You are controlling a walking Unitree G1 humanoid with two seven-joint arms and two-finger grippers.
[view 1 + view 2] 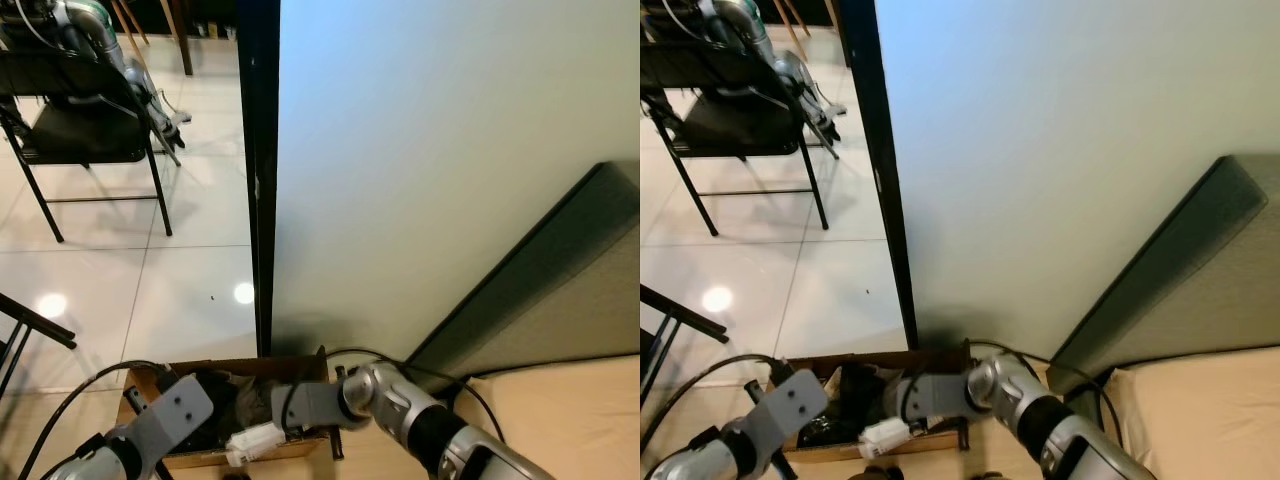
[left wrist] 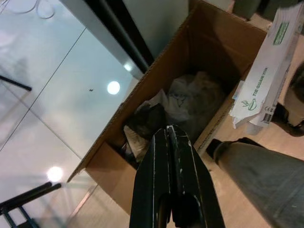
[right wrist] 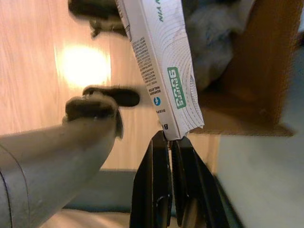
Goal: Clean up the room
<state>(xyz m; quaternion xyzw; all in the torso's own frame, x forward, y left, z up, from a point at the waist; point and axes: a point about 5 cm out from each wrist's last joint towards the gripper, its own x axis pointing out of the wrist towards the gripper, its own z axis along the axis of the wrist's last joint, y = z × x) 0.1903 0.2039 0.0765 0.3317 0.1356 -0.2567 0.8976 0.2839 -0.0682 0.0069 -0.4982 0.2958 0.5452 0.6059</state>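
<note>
An open cardboard box (image 1: 205, 458) stands on the wood floor beside the black door post, with crumpled grey paper and dark rubbish (image 2: 190, 97) inside. My right gripper (image 3: 170, 138) is shut on the end of a white carton with green print (image 3: 161, 61). The carton (image 1: 255, 441) hangs at the box's front rim, partly over the floor. My left gripper (image 2: 168, 129) is shut with nothing in it and hovers just above the rubbish, over the box's left half.
A black post (image 1: 262, 180) and a pale wall rise right behind the box. A grey panel (image 1: 560, 290) leans at the right above a beige surface (image 1: 570, 410). A black folding chair (image 1: 80, 130) stands on glossy tiles at the far left.
</note>
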